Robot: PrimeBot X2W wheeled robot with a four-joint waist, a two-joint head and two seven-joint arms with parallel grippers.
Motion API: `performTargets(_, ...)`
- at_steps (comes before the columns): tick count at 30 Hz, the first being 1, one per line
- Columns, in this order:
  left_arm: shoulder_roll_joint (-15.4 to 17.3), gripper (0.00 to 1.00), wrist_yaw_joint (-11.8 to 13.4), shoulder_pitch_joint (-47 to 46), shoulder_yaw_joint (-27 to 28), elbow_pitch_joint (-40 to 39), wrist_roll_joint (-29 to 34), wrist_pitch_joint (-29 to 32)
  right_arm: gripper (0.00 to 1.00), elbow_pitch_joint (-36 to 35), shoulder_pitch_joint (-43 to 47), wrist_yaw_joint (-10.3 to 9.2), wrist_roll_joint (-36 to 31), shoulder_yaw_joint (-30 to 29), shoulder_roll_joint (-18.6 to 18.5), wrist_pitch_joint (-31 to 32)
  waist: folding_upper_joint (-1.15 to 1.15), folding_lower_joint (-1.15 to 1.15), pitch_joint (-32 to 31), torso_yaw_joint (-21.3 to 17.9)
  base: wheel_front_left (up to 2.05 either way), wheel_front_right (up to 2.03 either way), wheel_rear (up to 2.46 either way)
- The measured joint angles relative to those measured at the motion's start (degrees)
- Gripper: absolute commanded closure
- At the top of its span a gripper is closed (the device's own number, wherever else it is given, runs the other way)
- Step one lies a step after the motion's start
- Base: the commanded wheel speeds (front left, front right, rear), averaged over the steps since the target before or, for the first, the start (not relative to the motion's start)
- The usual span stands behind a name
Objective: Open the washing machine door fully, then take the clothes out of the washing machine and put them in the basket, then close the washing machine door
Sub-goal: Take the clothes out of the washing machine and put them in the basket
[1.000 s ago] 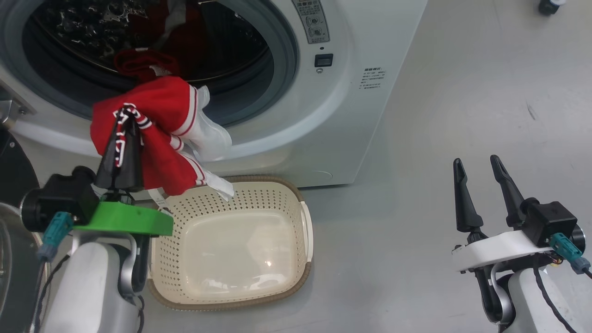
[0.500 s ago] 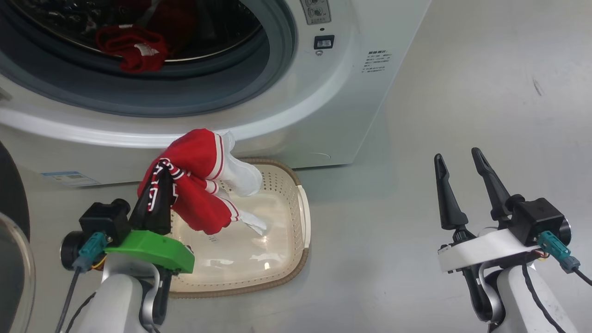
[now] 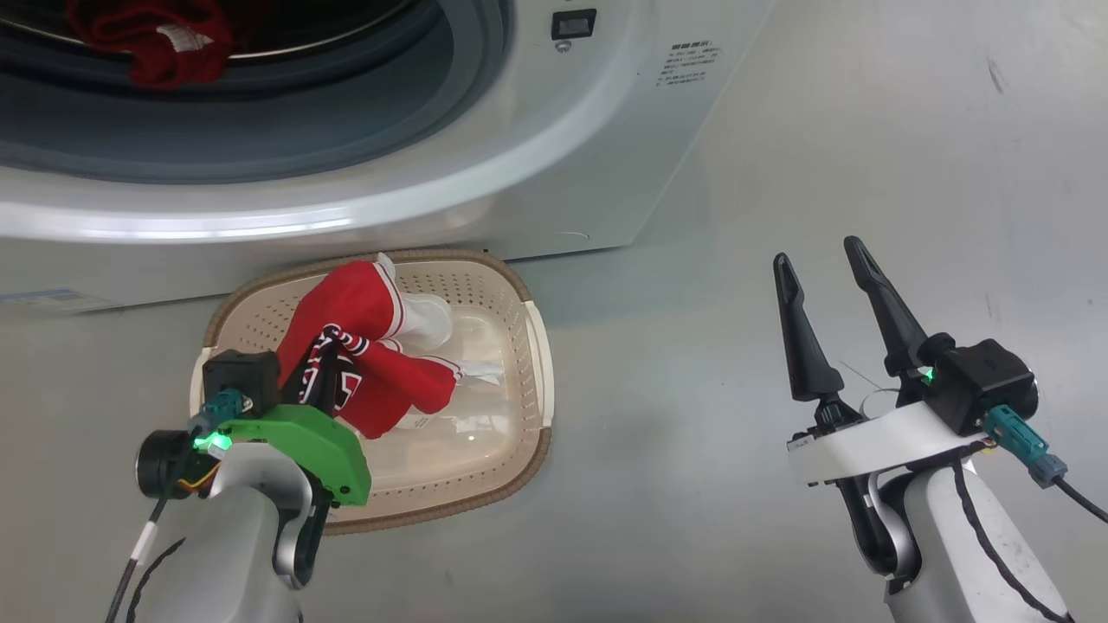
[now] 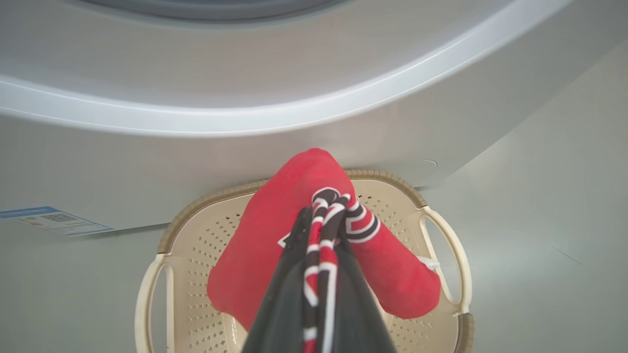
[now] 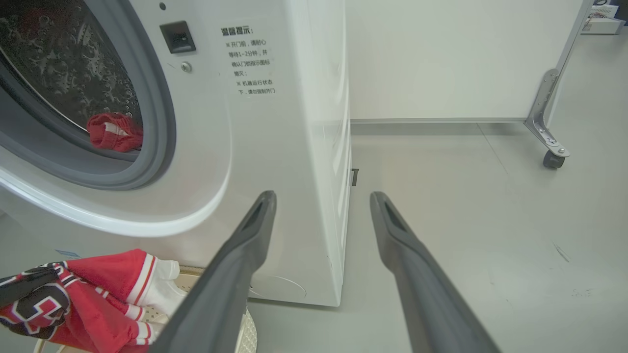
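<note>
the head view looks steeply down from above and behind both pincers, left pincer (image 3: pixel 325 346) low left, right pincer (image 3: pixel 817 249) low right. the left wrist view sits close behind its pincer, facing the basket (image 4: pixel 196 245) and machine (image 4: pixel 245 162) front; the right wrist view faces the machine's corner beyond its tips, sharing jersey (image 5: pixel 98 274) and basket rim.

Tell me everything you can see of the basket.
The basket is a small cream plastic tub, rounded-rectangular, with perforated walls, a glossy plain bottom, a brown woven rim and white side handles. It stands upright on the grey floor just before the washing machine. A red jersey, gripped by the shut left pincer, hangs over it, not yet resting on its bottom.
</note>
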Motion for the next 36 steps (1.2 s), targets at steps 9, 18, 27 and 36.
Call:
performTargets(9, 0.0, 0.31, 0.0, -7.7, -1.4, 9.2, 2.3, 2.6, 0.0, 0.1, -2.1, 0.47, 0.1, 1.2, 0.7, 0.0, 0.0, 0.0, 4.2, -2.9, 0.0, 0.0, 0.0)
performTargets(18, -0.2, 0.0, 0.8, -11.8, -1.3, 15.3, 3.2, 1.4, 0.0, 1.6, -3.3, 0.52, 0.5, 1.4, 1.0, -0.3, 0.0, 0.0, 6.5, -4.6, 0.0, 0.0, 0.0)
performTargets(27, -0.3, 0.0, 0.8, -12.6, -0.6, 18.1, 3.0, -4.3, 0.0, 3.3, -4.2, 0.45, 0.5, 0.6, 1.2, -0.8, 0.0, 0.0, 5.6, -4.1, 0.0, 0.0, 0.0)
performTargets(36, -0.3, 0.0, 1.2, -12.5, 1.9, 18.0, 2.0, -9.3, 0.0, 5.2, -4.2, 0.37, 0.5, -0.3, 1.2, -0.8, 0.0, 0.0, 2.9, -2.9, 0.0, 0.0, 0.0)
